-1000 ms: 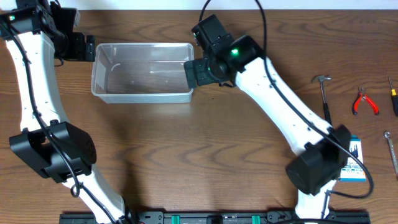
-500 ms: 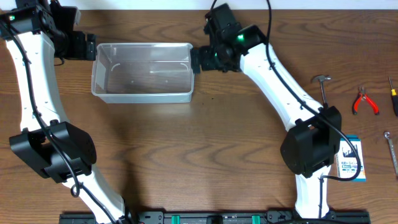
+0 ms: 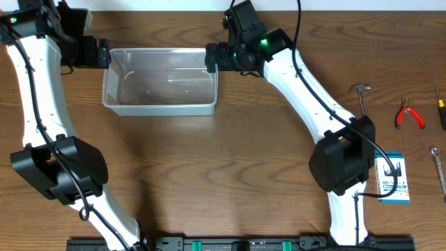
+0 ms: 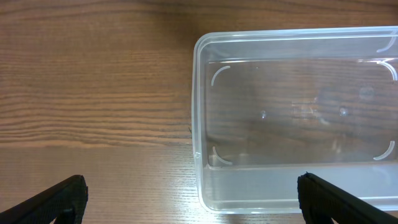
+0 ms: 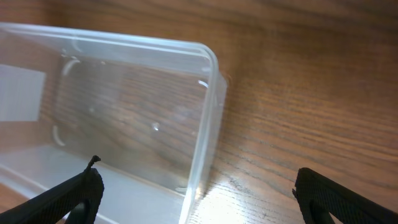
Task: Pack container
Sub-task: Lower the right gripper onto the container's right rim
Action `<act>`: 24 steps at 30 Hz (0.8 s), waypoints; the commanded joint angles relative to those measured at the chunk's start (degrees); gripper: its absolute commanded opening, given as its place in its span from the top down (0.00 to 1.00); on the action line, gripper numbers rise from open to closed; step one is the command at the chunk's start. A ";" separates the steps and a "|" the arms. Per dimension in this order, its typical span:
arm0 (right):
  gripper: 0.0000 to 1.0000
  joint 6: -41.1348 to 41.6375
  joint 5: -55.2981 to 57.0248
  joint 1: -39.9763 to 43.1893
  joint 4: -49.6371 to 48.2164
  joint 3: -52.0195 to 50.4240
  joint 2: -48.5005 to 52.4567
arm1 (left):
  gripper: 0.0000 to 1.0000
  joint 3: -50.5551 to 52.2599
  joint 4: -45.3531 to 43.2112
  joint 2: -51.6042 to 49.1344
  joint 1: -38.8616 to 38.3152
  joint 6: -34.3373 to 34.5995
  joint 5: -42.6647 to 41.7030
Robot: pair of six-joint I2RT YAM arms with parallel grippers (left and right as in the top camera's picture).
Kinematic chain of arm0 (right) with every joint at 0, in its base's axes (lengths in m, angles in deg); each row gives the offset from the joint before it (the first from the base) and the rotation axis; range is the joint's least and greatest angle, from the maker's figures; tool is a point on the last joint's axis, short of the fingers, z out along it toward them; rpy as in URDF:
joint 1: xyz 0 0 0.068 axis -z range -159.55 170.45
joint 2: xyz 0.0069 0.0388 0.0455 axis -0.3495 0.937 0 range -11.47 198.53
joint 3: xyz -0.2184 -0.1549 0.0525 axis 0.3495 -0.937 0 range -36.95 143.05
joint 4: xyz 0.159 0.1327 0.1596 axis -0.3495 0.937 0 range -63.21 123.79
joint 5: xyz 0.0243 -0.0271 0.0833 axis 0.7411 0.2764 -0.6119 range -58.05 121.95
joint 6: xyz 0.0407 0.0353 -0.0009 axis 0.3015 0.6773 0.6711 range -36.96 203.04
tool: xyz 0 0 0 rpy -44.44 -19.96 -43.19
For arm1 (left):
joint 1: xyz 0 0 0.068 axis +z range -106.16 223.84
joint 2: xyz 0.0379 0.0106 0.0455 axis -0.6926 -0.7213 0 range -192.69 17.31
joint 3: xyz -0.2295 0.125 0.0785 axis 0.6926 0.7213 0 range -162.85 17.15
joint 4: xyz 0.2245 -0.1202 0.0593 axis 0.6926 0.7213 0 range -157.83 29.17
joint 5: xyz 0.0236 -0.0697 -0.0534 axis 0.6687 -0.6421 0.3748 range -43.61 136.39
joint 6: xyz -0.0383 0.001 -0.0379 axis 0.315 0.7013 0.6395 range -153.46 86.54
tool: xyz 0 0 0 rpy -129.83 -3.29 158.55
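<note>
Container (image 3: 160,106) clear plastic, blue-white card pack (image 3: 396,187), print illegible

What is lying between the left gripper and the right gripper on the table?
Only the clear container, empty, spans the stretch between left gripper and right gripper; the overhead view shows it.

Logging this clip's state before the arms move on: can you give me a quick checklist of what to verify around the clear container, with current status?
1. Container upright, empty: ok.
2. Left gripper open beside one short end: ok.
3. Right gripper open at the opposite end: ok.
4. Either gripper touching the container: cannot tell.
5. Tools packed: not ok; hammer and pliers lie on the table.
</note>
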 commanded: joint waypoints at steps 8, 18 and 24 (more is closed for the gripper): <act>0.01 1.88 -6.16 -0.70 -1.44 1.36 1.05 | 0.02 -1.03 2.86 -0.59 0.17 0.33 -0.79; 0.01 5.03 9.31 -4.20 1.01 1.36 1.07 | 0.02 -1.03 2.47 -0.59 0.17 0.31 -0.76; 0.05 9.70 11.26 -4.44 2.84 1.36 1.18 | 0.02 -1.03 2.43 -0.59 0.17 1.09 -0.74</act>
